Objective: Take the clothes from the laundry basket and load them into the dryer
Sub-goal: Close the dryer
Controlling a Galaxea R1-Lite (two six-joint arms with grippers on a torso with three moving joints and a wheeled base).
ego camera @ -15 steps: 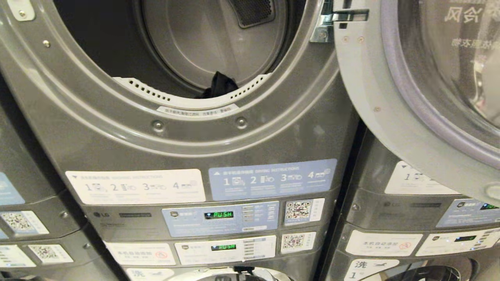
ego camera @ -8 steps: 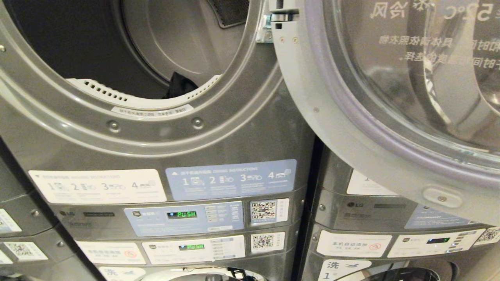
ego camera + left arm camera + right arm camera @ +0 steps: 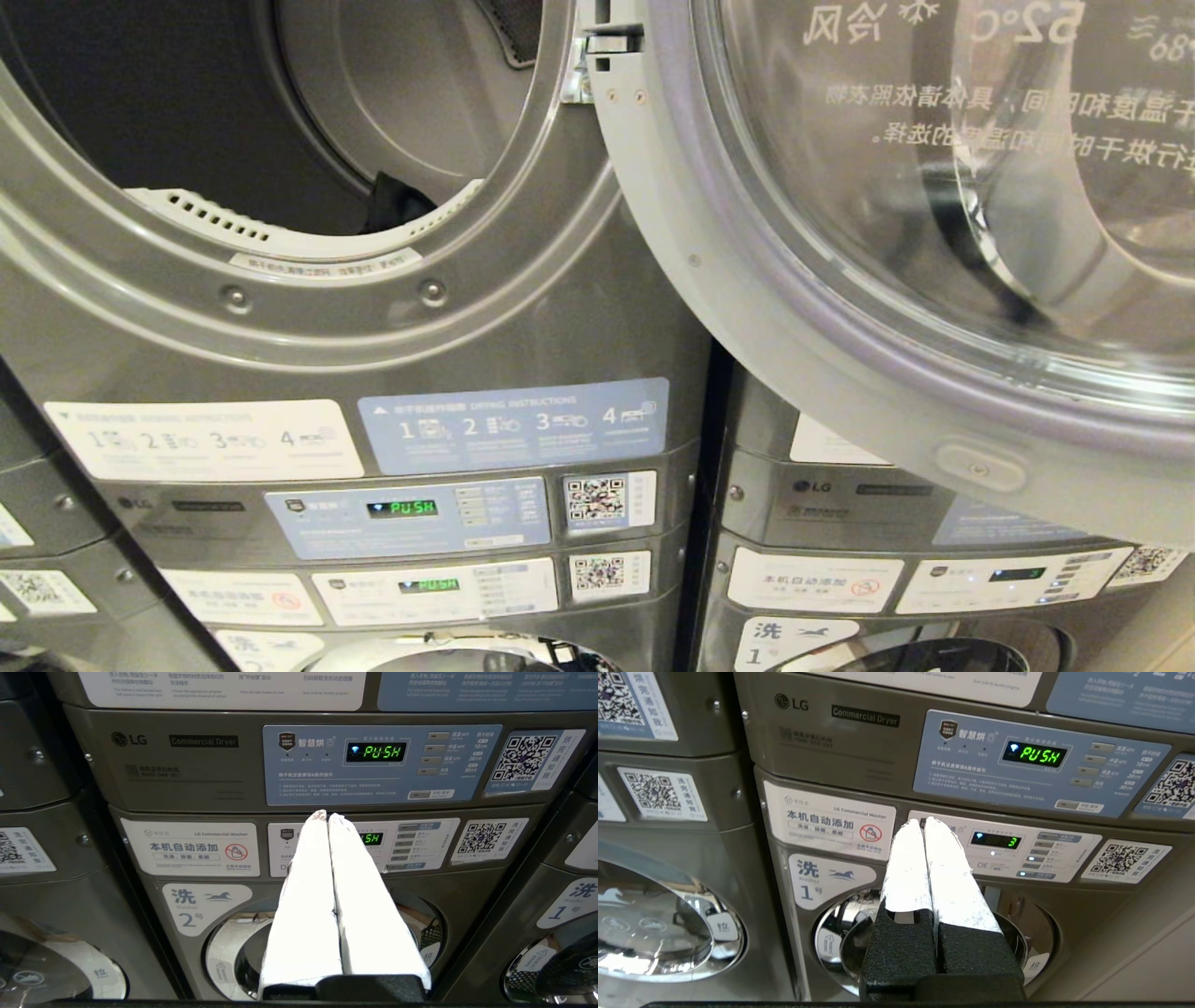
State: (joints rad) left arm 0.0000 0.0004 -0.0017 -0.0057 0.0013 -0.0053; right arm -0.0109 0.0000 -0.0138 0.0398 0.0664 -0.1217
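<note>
The grey dryer (image 3: 308, 322) stands with its round mouth open, and its glass door (image 3: 840, 308) is swung out to the right. A dark piece of clothing (image 3: 394, 201) lies at the front lip of the drum. The laundry basket is out of view. Neither arm shows in the head view. My left gripper (image 3: 325, 815) is shut and empty, its white fingers pointing at the control panels below the dryer. My right gripper (image 3: 923, 821) is also shut and empty, in front of the neighbouring machine's washer panel.
Control panels reading PUSH (image 3: 401, 509) sit under the dryer mouth. Round washer doors (image 3: 233, 956) lie below them. More stacked machines stand on the left (image 3: 56, 551) and on the right (image 3: 887, 569). The open door juts out over the right-hand machine.
The whole head picture has slid to the left, so the camera has moved rightward. The dryer, its door and the dark clothing keep their places relative to each other.
</note>
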